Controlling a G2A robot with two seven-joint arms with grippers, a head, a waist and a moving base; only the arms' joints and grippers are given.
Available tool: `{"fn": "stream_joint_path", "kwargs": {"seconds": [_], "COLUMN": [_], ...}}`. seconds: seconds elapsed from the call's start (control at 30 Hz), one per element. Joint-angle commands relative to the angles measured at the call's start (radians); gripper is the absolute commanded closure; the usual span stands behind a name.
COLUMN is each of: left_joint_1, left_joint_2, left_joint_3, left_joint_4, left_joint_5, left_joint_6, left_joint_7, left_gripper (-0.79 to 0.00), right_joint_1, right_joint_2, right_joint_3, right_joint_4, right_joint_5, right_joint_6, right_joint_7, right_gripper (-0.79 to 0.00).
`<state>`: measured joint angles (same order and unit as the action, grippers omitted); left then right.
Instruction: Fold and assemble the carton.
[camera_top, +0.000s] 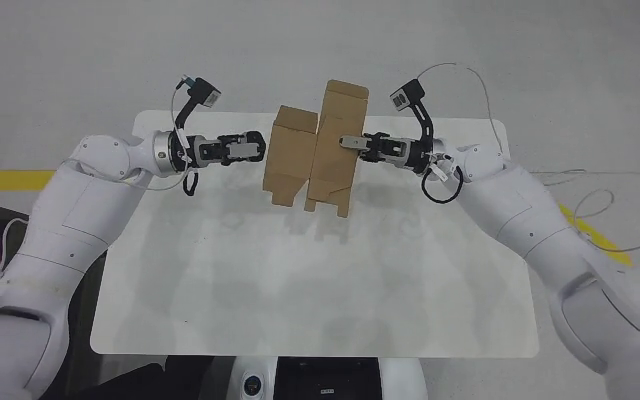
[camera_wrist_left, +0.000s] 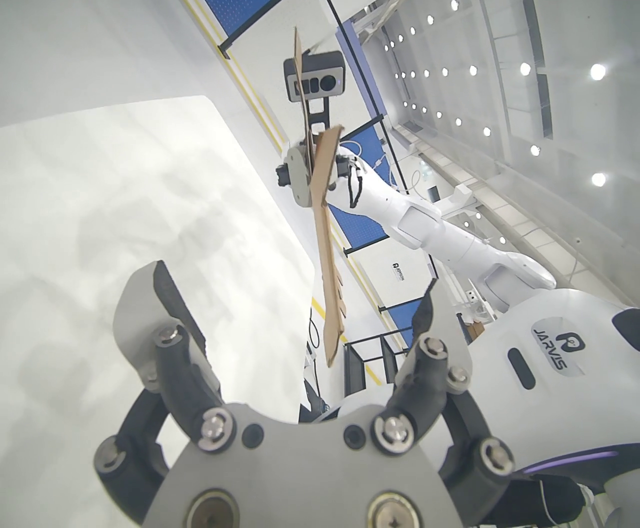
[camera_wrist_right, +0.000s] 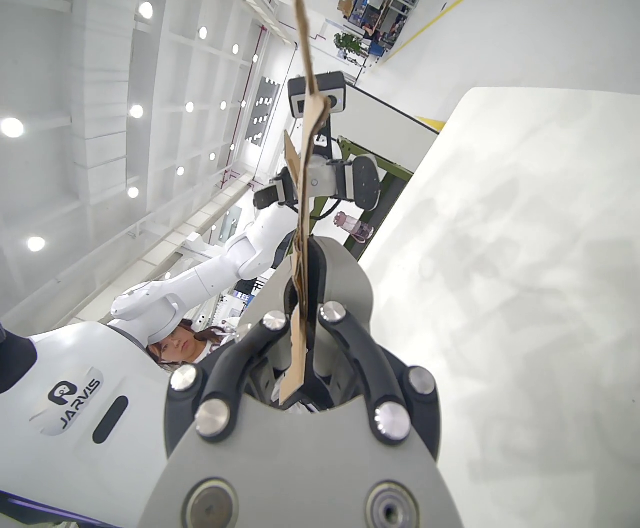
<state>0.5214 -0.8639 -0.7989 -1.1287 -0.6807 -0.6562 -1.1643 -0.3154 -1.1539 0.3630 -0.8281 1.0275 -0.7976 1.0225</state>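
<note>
White table (camera_top: 300, 300) — carton (camera_top: 312, 160) in right claw (camera_top: 349, 142)

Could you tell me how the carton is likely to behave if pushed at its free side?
Seen edge-on, the carton is thin sheet, so it will probably flex rather than resist. Only the right gripper pinches it, at one side, so it may swing. One pinch carries it, so it seems light.

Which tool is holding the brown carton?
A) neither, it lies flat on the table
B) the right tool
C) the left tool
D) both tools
B: the right tool is shut on the carton, held up edge-on above the table, while the left tool is open and holds nothing.
</note>
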Motion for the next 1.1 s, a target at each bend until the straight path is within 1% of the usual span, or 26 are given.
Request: {"fn": "stream_joint_path", "kwargs": {"seconds": [0.0,0.23,0.27,0.3,0.33,0.37,0.43,0.6,0.63,0.67,0.9,0.93,0.97,1.0,1.03,1.07], "left_joint_1": [0.009,0.025,0.025,0.025,0.025,0.024,0.021,0.012,0.01,0.008,-0.005,-0.006,-0.008,-0.009,-0.011,-0.014], "left_joint_2": [0.0,-0.007,-0.009,-0.011,-0.013,-0.015,-0.02,-0.035,-0.038,-0.041,-0.059,-0.061,-0.063,-0.064,-0.065,-0.065], "left_joint_3": [0.005,0.02,0.022,0.023,0.025,0.027,0.032,0.049,0.051,0.053,0.064,0.064,0.063,0.062,0.061,0.059], "left_joint_4": [-0.009,-0.035,-0.038,-0.041,-0.042,-0.043,-0.04,-0.019,-0.013,-0.008,0.028,0.031,0.033,0.036,0.038,0.042], "left_joint_5": [0.004,-0.03,-0.039,-0.046,-0.048,-0.047,-0.039,-0.034,-0.032,-0.031,-0.027,-0.027,-0.029,-0.031,-0.031,-0.026], "left_joint_6": [0.003,0.027,0.032,0.037,0.04,0.042,0.043,0.048,0.049,0.05,0.059,0.061,0.063,0.066,0.07,0.075], "left_joint_7": [-0.003,-0.026,-0.032,-0.037,-0.04,-0.042,-0.043,-0.048,-0.048,-0.05,-0.059,-0.06,-0.063,-0.066,-0.07,-0.075], "left_gripper": [-0.785,-0.785,-0.73,-0.653,-0.536,-0.391,-0.348,-0.151,-0.037,0.0,0.0,0.0,0.0,0.0,0.0,0.0], "right_joint_1": [-0.008,-0.022,-0.024,-0.025,-0.026,-0.028,-0.031,-0.038,-0.039,-0.04,-0.053,-0.055,-0.056,-0.058,-0.058,-0.059], "right_joint_2": [-0.006,-0.031,-0.034,-0.037,-0.04,-0.043,-0.049,-0.059,-0.061,-0.062,-0.072,-0.073,-0.074,-0.075,-0.075,-0.075], "right_joint_3": [0.015,0.054,0.059,0.064,0.07,0.075,0.086,0.112,0.118,0.123,0.161,0.166,0.171,0.176,0.182,0.19], "right_joint_4": [0.019,0.055,0.06,0.065,0.068,0.071,0.074,0.08,0.082,0.083,0.088,0.088,0.088,0.089,0.088,0.086], "right_joint_5": [0.0,-0.027,-0.032,-0.036,-0.041,-0.046,-0.054,-0.077,-0.081,-0.087,-0.117,-0.121,-0.126,-0.131,-0.138,-0.143], "right_joint_6": [0.006,0.021,0.023,0.024,0.026,0.027,0.03,0.038,0.04,0.041,0.046,0.047,0.047,0.047,0.044,0.038], "right_joint_7": [0.006,0.021,0.023,0.024,0.026,0.027,0.03,0.038,0.04,0.041,0.046,0.047,0.047,0.047,0.044,0.038], "right_gripper": [0.0,0.0,0.0,0.0,0.0,0.0,0.0,0.0,0.0,0.0,0.0,-0.129,-0.317,-0.683,-0.785,-0.785]}}
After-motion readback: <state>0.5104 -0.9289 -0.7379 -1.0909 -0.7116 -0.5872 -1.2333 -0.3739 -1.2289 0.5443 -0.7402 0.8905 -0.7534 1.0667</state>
